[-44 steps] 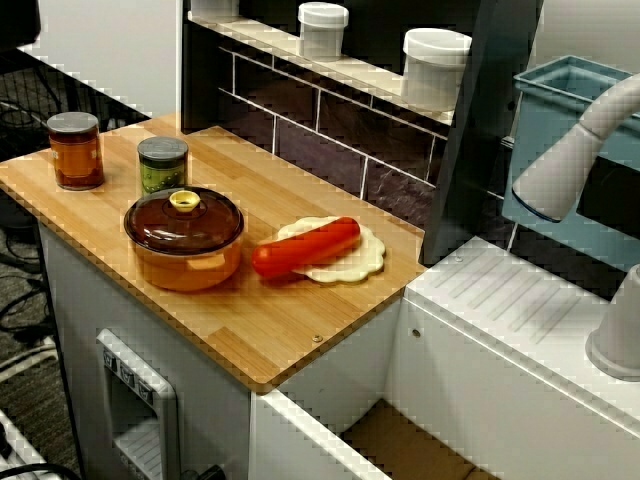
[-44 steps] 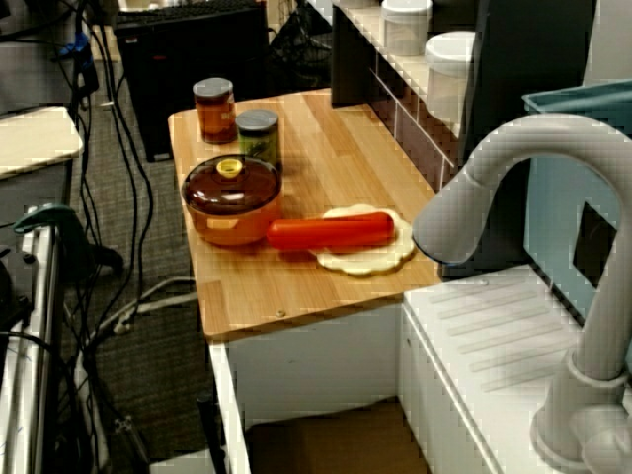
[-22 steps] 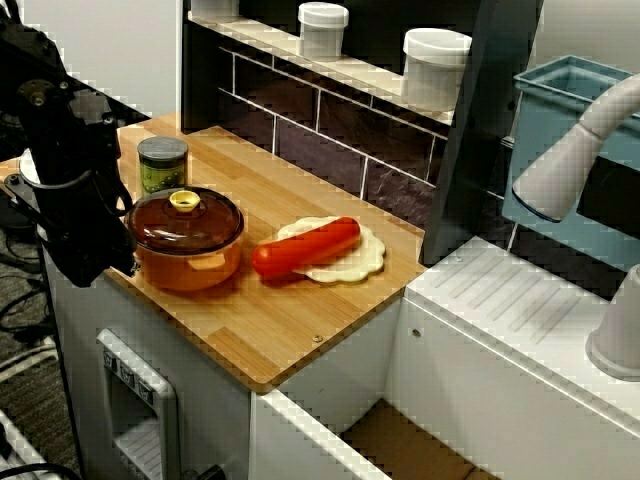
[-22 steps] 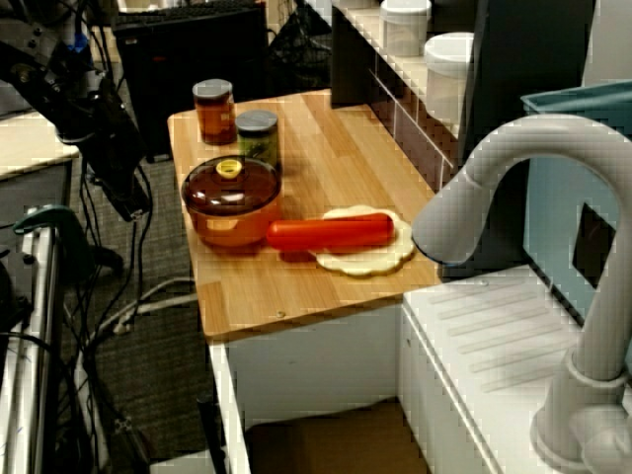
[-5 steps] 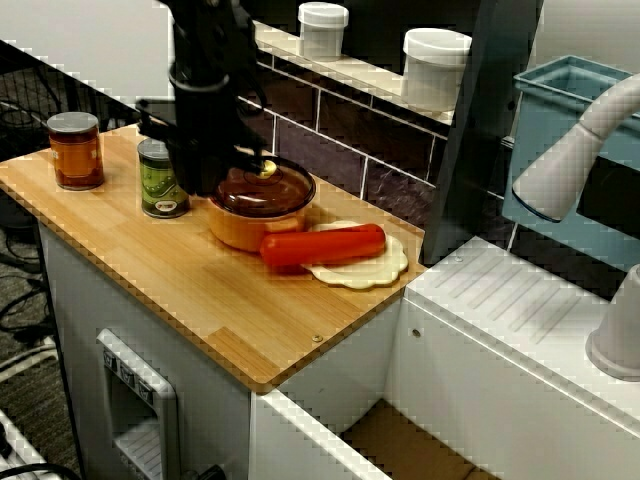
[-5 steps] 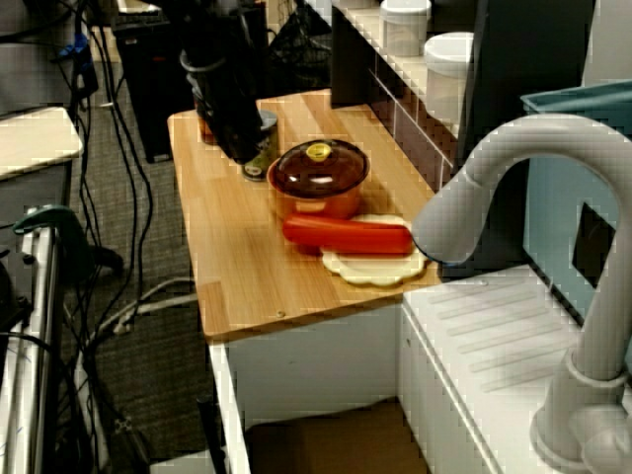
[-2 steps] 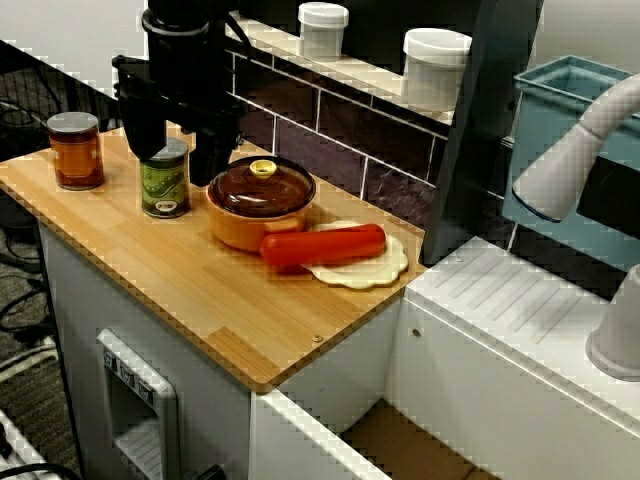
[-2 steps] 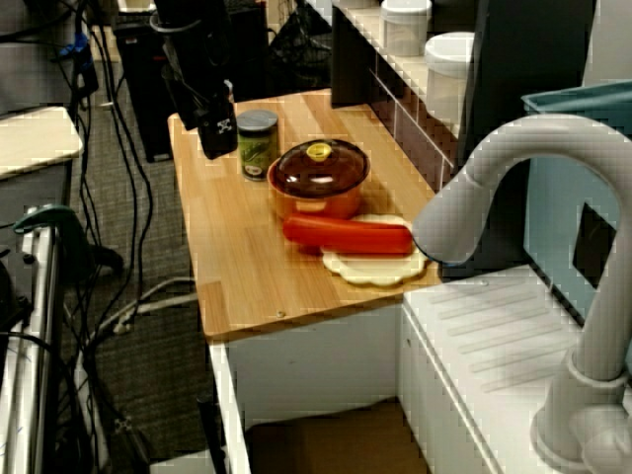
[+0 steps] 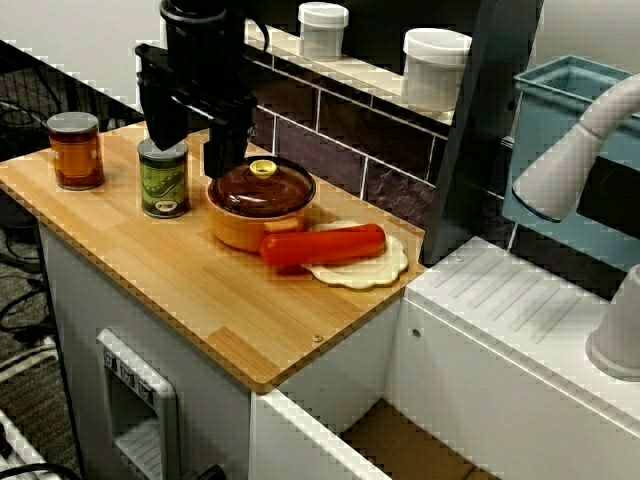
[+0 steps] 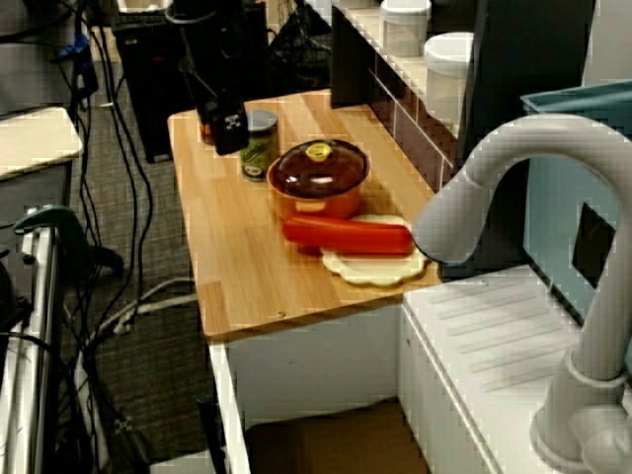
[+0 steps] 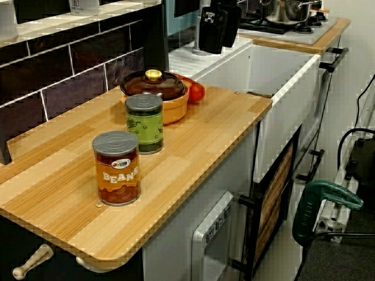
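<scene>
Front view from above: the black end effector [image 9: 192,150] hangs low over the wooden counter [image 9: 210,300], its fingers spread wide with nothing between them. Both fingers are in the air over the counter's front side, clear of the green can [image 9: 164,178] and the brown-lidded orange pot [image 9: 261,203]. The green can stands upright between the beans can [image 9: 75,150] and the pot, and just in front of the pot a red sausage [image 9: 322,246] lies on a cream scalloped plate [image 9: 372,270].
</scene>
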Available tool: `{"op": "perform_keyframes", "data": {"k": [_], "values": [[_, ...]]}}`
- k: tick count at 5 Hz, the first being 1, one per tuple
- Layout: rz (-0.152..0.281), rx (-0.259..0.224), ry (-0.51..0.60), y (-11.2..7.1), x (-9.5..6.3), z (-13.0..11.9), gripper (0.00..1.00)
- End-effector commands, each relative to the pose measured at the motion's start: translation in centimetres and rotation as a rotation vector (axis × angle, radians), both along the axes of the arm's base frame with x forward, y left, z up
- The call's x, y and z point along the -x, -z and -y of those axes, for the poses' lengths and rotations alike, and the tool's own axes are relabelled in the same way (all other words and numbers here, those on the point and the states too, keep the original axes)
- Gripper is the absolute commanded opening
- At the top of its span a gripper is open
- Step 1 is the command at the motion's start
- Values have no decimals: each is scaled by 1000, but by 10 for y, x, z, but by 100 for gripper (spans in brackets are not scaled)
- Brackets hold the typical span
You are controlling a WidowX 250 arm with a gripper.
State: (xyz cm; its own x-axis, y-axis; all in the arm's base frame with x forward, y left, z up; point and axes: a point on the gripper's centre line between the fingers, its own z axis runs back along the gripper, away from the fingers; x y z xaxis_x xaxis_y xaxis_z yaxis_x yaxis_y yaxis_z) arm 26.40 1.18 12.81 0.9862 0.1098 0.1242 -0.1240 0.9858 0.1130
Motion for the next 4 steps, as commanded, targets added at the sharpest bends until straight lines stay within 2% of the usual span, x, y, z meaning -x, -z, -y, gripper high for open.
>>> {"op": "perform_keyframes", "data": {"k": [1,3,4], "values": [[30,1,74,-23,-30,-23,100],[14,-2,96,-17,-60,-23,100],[11,40,135,-12,-70,-24,100]]}}
